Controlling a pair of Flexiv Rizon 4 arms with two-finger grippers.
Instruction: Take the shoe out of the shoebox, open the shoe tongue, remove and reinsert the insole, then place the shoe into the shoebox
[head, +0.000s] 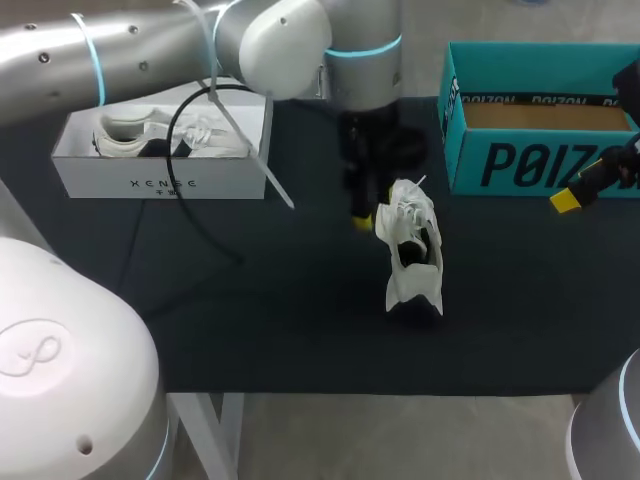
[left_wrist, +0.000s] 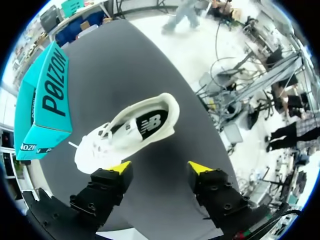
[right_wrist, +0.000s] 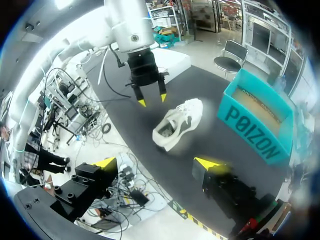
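Two boxes, one loose shoe and two grippers are on a dark table. Far left: white shoebox, open at the top, with white footwear lying inside; a black cable loops across it and down onto the table. Left arm comes in from the left over that box and reaches past the middle. Left gripper: its fingers are spread and hold nothing, poised above the table just left of the shoe's toe end; from its wrist view one yellow fingertip sits just beside the toe, and whether they touch cannot be told. Centre: white shoe, out of any box, resting on the table between the two boxes and nearer the teal one, toe far, heel near, with a dark insole showing in the opening. Far right: teal shoebox, open, its brown floor visible. Right gripper: its fingers are wide apart with nothing between them, at the right edge just in front of the teal shoebox's near wall, well apart from the shoe.
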